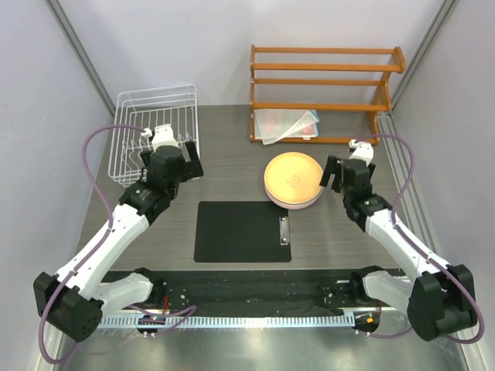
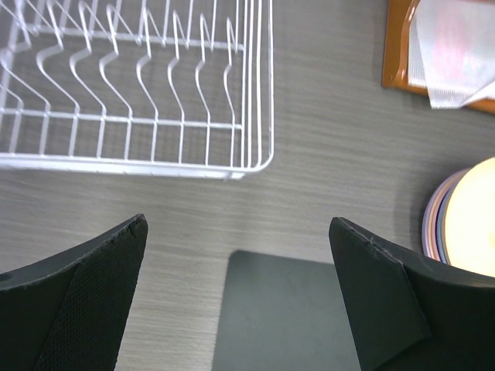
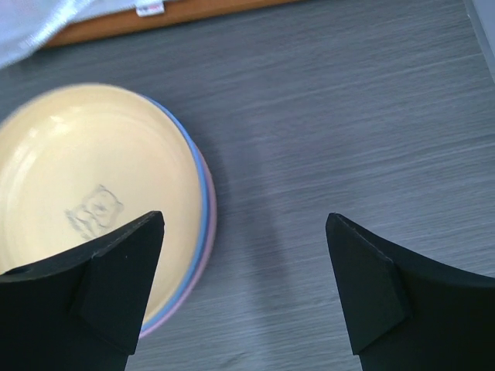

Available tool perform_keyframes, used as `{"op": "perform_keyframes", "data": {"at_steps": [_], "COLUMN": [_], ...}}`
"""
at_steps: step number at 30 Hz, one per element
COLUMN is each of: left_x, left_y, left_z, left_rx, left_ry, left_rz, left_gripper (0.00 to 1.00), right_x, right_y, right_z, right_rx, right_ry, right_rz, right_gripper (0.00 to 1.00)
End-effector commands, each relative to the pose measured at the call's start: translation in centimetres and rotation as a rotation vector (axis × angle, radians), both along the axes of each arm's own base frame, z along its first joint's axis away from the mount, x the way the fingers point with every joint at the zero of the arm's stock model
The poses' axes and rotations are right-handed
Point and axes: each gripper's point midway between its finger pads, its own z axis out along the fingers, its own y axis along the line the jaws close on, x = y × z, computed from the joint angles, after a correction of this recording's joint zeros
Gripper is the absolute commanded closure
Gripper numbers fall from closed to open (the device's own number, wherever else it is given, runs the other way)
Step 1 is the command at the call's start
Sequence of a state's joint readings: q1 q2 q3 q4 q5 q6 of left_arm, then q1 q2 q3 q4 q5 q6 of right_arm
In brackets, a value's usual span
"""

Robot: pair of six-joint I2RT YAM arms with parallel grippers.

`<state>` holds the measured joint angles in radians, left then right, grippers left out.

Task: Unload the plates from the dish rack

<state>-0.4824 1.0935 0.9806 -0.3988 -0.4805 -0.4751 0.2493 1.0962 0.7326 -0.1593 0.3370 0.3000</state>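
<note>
Grey table point(image 1: 232, 147) first: the white dish rack point(image 1: 155, 127) at upper left looks empty, and the plates point(image 1: 293, 179) sit stacked right of centre, yellow on top. Right gripper point(image 3: 244, 224), jaws wide and empty, hangs just right of the stack. Left gripper point(image 2: 240, 232), also wide open, hovers by the rack.

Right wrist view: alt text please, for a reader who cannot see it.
The right claw hangs open over the grey table, one finger above the rim of a stack of plates: yellow on top, light blue and pink beneath. The base of the orange wooden shelf runs along the top edge.
</note>
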Motion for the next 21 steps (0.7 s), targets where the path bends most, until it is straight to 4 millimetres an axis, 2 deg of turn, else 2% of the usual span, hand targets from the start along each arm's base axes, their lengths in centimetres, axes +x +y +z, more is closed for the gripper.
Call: {"op": "perform_keyframes", "data": {"at_steps": [1,2,3,4,7,11,21], "left_x": [0.7,0.7,0.7,0.7,0.6,0.4,0.5], "left_y": [1.0,1.1,1.6,1.6,1.5,1.7,3.0], "left_z": [5.0,4.9,4.1,4.6,3.8,3.3,1.5], "left_rx": [0.016,0.04,0.055,0.044,0.052,0.066,0.137], "left_ry": [-0.191,-0.204,-0.203,-0.235,-0.247,-0.254,-0.277], "left_rz": [0.018,0.006,0.023,0.027,0.012,0.008,0.048], "left_gripper": [0.01,0.01,0.01,0.01,0.01,0.01,0.01], "right_x": [-0.2,-0.5,-0.5,-1.0,-1.3,-2.0,-2.9], "right_y": [-1.1,-1.4,-1.9,-2.5,-3.5,-5.1,-5.6], "right_z": [-0.4,-0.4,0.8,0.3,1.2,-0.2,-1.7], "right_rx": [-0.118,-0.15,-0.151,-0.163,-0.179,-0.228,-0.203], "right_ry": [-0.222,-0.258,-0.338,-0.339,-0.36,-0.308,-0.361], "right_rz": [-0.005,-0.005,-0.047,-0.079,-0.147,-0.232,-0.264], "right_gripper": [0.03,0.0,0.0,0.0,0.0,0.0,0.0]}}
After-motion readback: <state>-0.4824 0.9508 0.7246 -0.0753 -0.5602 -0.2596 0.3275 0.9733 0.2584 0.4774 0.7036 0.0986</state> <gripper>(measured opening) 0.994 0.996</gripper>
